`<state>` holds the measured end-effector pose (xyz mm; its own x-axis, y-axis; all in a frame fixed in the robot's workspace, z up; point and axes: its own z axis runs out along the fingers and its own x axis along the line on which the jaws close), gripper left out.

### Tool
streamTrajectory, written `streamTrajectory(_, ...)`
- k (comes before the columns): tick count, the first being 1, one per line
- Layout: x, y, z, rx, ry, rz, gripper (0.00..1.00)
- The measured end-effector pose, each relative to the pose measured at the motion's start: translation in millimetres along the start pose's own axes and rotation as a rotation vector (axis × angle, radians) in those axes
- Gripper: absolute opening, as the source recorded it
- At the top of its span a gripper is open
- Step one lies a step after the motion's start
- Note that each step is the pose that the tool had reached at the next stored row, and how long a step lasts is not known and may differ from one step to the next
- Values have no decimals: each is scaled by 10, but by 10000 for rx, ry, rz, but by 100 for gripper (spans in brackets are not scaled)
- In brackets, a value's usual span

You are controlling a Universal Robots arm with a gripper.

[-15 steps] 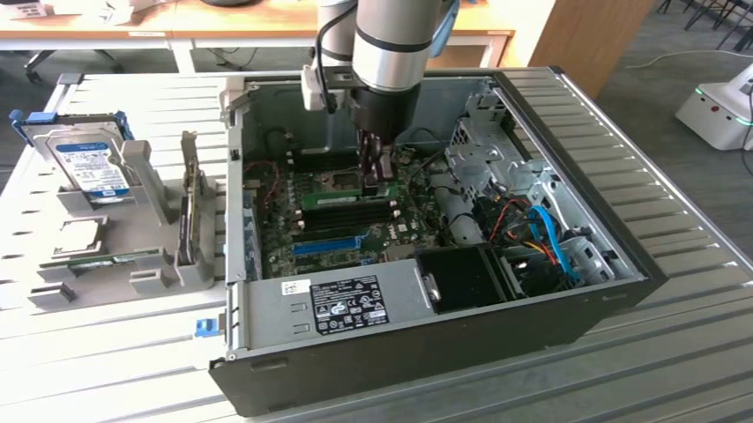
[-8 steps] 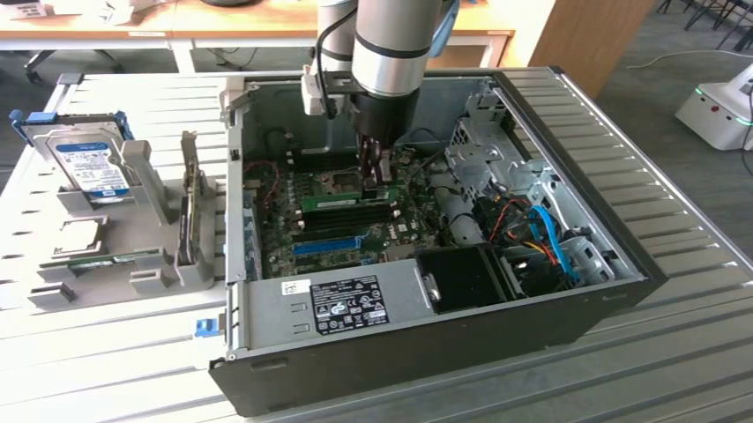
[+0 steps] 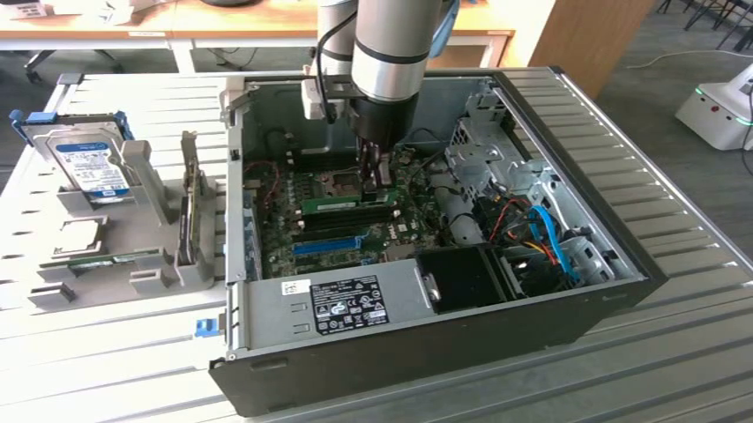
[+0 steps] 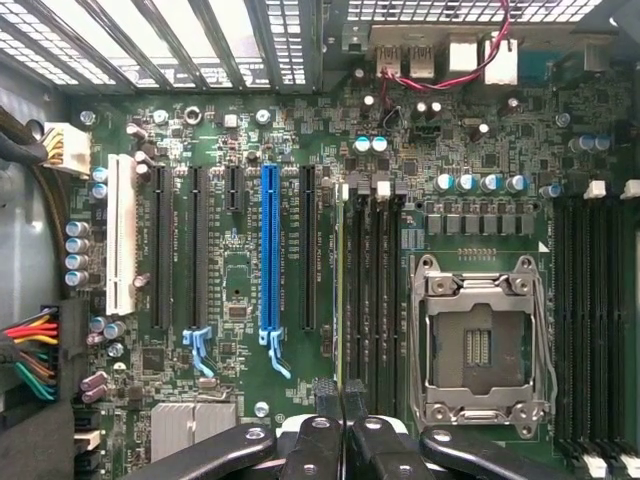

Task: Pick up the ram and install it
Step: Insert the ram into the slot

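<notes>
The pincer [image 3: 379, 187] stands upright in the upper middle of the exterior view. It reaches down into an open computer case [image 3: 412, 361], onto the green main board [image 3: 406, 225]. In the wrist view the pincer [image 4: 342, 398] has its two black fingers [image 4: 325, 400] pressed together, and no gap is seen between them. There the ram [image 4: 340, 290] appears as a thin yellow-green edge that runs out from just under the fingertips, beside the black slots [image 4: 375, 290]. Whether the tips clamp its end or only press on it, I cannot tell. In the exterior view the ram [image 3: 331, 204] is a green strip just to the exterior view's left of the pincer, a little above the blue slot [image 3: 327, 244]. Near the ram sits the silver processor socket [image 4: 480, 345]. The case lies on a grey slatted table [image 3: 671, 370]. At the exterior view's far left, a hard drive [image 3: 92, 167] with a blue label stands in a grey rack [image 3: 141, 176].
</notes>
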<state>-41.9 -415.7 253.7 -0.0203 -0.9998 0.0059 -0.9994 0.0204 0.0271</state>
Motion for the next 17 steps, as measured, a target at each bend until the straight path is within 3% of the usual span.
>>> streamTrajectory(17, -44, 1, 9, 1, -1, 0, 12)
